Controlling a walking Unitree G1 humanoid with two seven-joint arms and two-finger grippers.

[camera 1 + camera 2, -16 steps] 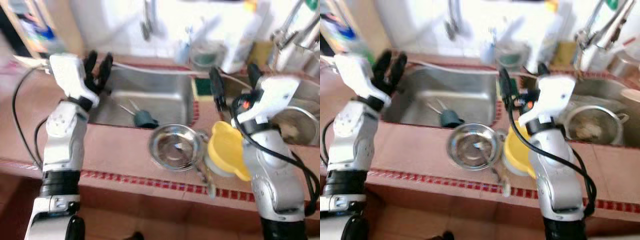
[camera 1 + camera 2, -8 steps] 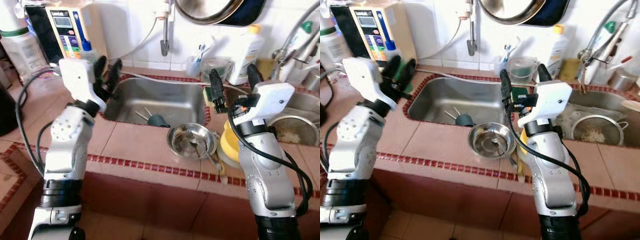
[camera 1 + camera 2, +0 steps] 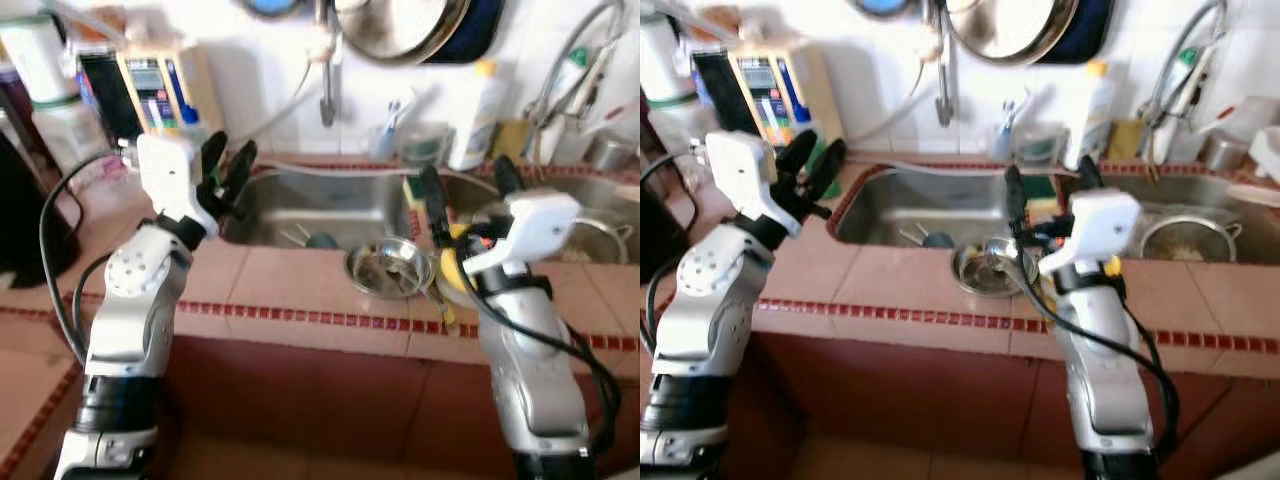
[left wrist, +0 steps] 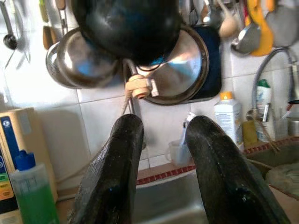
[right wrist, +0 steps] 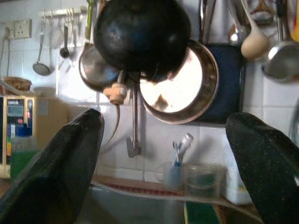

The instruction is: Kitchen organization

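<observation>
sitting closest on the tiled counter (image 3: 290, 285) is a shiny metal bowl (image 3: 390, 269) with a spoon or two inside, right at the edge of the sink (image 3: 320, 205). just beside it lies something yellow (image 3: 452, 272), maybe a lid, partly hidden by the right arm. the bowl looks light and hard, not easy to break, but smooth and slippery, so the thin rim seems the best place to pinch it. the loose spoon may rattle or slide out if the bowl tips. the right gripper (image 3: 462, 185) hangs just right of the bowl, fingers spread wide, holding nothing. the left gripper (image 3: 227, 168) is up by the sink's left corner, fingers a little apart, also empty. farther back, a dark cup (image 3: 320, 240) lies in the sink, and pans (image 4: 180, 70) hang on the wall.
</observation>
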